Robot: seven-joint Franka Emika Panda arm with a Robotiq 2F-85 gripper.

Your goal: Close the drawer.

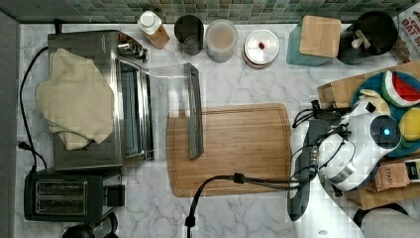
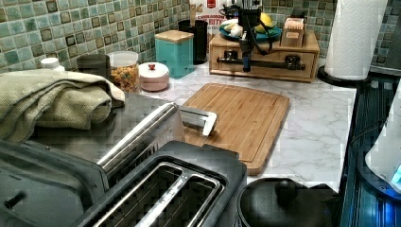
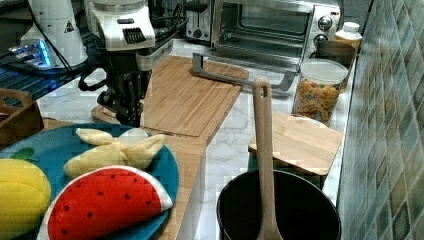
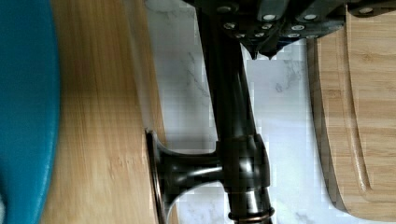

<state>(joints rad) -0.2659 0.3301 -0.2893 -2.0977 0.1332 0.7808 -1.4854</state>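
Step in hand: the closing push on the drawer [image 2: 267, 67]. The drawer sits in a low wooden box just beyond the cutting board [image 1: 233, 148], with a strip of marble counter [image 4: 285, 116] between the two. My gripper [image 4: 262, 50] hangs over that strip, at the drawer's bar handle [image 4: 236, 140] on the side that faces the cutting board. Its fingertips are pressed together and hold nothing.

In the left view the drawer front looks level with the box, or nearly so (I cannot tell whether a gap remains). I judge the travel to be almost complete. The next move calls for a short, straight push away from the cutting board, square to the front, with contact kept on the handle so that the tool does not slide along it.

Materials:
- Drawer front: pale, smooth wood with fine straight grain.
- Handle: dark, glossy round metal bar on a flared post, likely slippery.
- Cutting board: darker wood with rounded corners and a groove along the rim.
- Counter: polished white marble, grey-veined.
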